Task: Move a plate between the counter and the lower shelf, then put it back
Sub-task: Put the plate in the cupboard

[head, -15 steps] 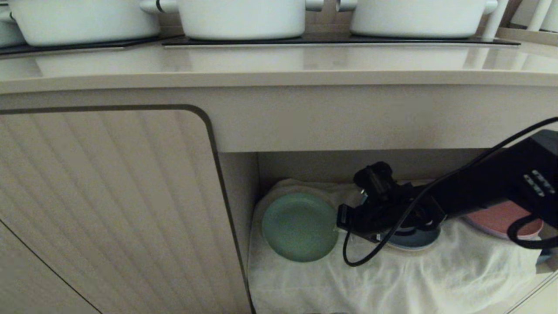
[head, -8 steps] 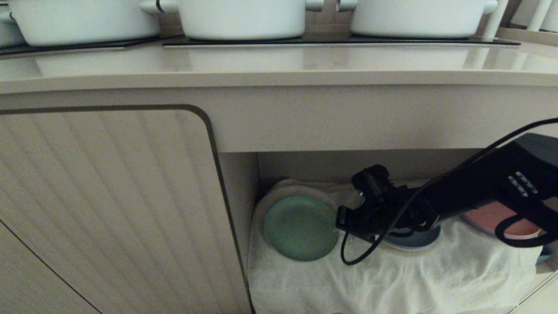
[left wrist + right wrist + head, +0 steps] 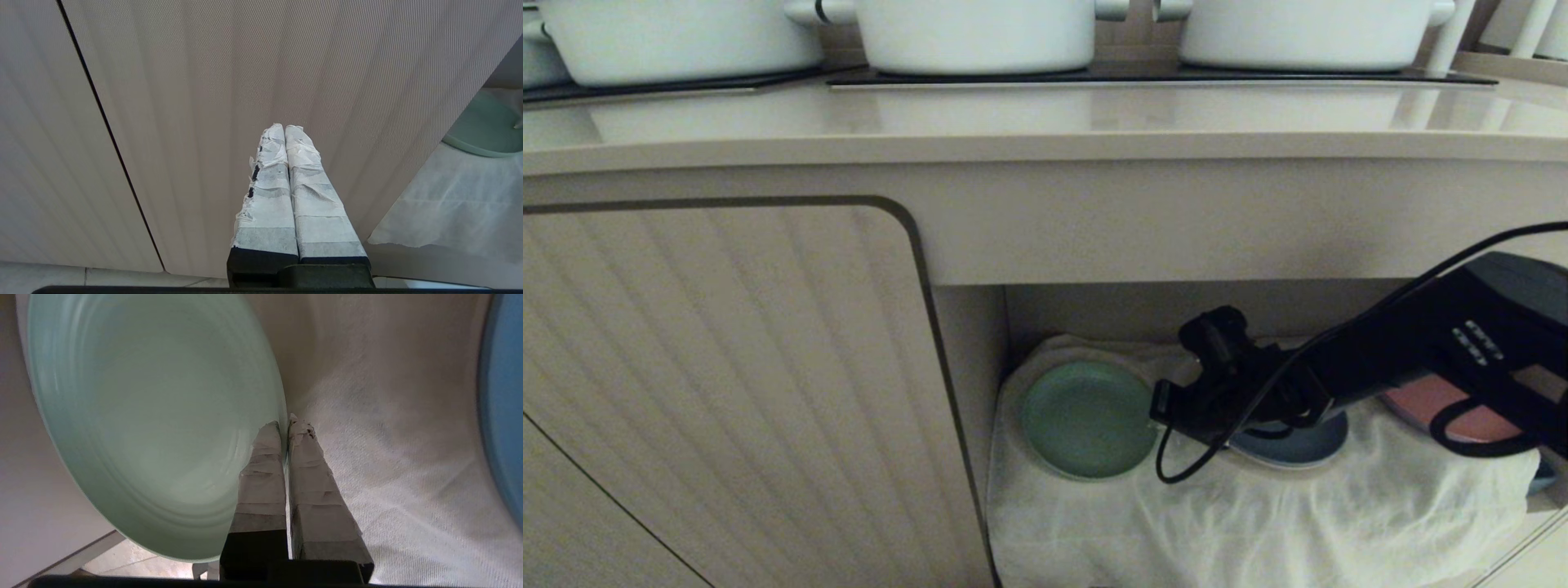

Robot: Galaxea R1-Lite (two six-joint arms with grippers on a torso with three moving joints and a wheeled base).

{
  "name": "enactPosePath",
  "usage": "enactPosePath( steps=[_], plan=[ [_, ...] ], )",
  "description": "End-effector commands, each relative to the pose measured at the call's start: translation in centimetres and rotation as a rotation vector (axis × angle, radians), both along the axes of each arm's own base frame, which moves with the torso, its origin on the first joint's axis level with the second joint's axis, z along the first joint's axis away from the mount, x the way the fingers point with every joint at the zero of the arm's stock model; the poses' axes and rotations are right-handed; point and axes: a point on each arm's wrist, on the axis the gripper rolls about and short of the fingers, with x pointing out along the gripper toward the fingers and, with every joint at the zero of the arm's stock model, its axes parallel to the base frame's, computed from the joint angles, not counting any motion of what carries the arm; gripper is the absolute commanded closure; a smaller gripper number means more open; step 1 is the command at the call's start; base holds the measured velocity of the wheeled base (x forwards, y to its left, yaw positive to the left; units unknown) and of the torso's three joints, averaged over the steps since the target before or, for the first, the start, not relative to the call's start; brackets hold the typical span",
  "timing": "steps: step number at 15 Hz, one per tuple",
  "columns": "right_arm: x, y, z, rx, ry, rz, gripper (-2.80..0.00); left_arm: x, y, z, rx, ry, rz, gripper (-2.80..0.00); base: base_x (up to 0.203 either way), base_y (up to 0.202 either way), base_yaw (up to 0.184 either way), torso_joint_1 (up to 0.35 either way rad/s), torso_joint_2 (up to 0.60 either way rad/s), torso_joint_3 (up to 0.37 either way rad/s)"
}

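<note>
- The right gripper (image 3: 284, 424) is clamped on the right-hand rim of the mint-green plate (image 3: 1089, 419), with one taped finger over the plate's face and the other behind its edge.
- The plate is inside the lower shelf (image 3: 1258, 506), at the left end of the off-white cloth (image 3: 1339, 514) and close to the cubby's left wall. In the right wrist view it looks tipped up off the cloth on the gripped side, with floor showing past its far edge.
- The step in hand looks like lowering the plate onto the cloth in the shelf to let it go there.
- To do it well, I would keep the grip firm, since only a narrow bite of rim is held and a matte plate could pivot or slip.
- The plate should be settled flat on the cloth where it is, before it is released.
- The path should stay clear of the blue plate (image 3: 1290, 445) just beside the wrist and the pink plate (image 3: 1437, 404) under the forearm, and should not drag the cloth.
- The white pots (image 3: 976, 33) fill the back of the worktop, but the left end of the cloth in the shelf is the likely landing spot.
- The left gripper (image 3: 286, 134) is parked before the ribbed cabinet door (image 3: 727, 367), its fingers together and holding nothing.
- No brand, label or readable writing appears anywhere.
</note>
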Motion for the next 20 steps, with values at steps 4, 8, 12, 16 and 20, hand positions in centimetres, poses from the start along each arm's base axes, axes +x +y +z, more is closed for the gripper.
enactPosePath(
  steps=[4, 8, 12, 16, 20],
  plan=[
    [0.55, 0.16, 0.03, 0.008, -0.009, -0.005, 0.00, 0.00, 0.00, -0.01, -0.001, 0.000, 0.001, 0.00, 0.000, 0.000, 0.000, 0.000, 0.00, 0.000],
    [0.49, 0.18, -0.16, 0.004, 0.000, -0.004, 0.00, 0.00, 0.00, -0.01, -0.001, 0.000, 0.001, 0.00, 0.000, 0.000, 0.000, 0.000, 0.00, 0.000],
    [0.53, 0.00, -0.14, 0.003, 0.000, -0.008, 0.00, 0.00, 0.00, -0.01, -0.001, 0.000, 0.001, 0.00, 0.000, 0.000, 0.000, 0.000, 0.00, 0.000],
    [0.45, -0.04, -0.10, 0.003, 0.002, -0.009, 0.00, 0.00, 0.00, -0.01, -0.001, 0.000, 0.001, 0.00, 0.000, 0.000, 0.000, 0.000, 0.00, 0.000],
    [0.38, 0.00, 0.06, 0.004, -0.002, -0.006, -2.80, 0.00, 0.00, -0.01, -0.001, 0.000, 0.001, 0.00, 0.000, 0.000, 0.000, 0.000, 0.00, 0.000]
  ],
)
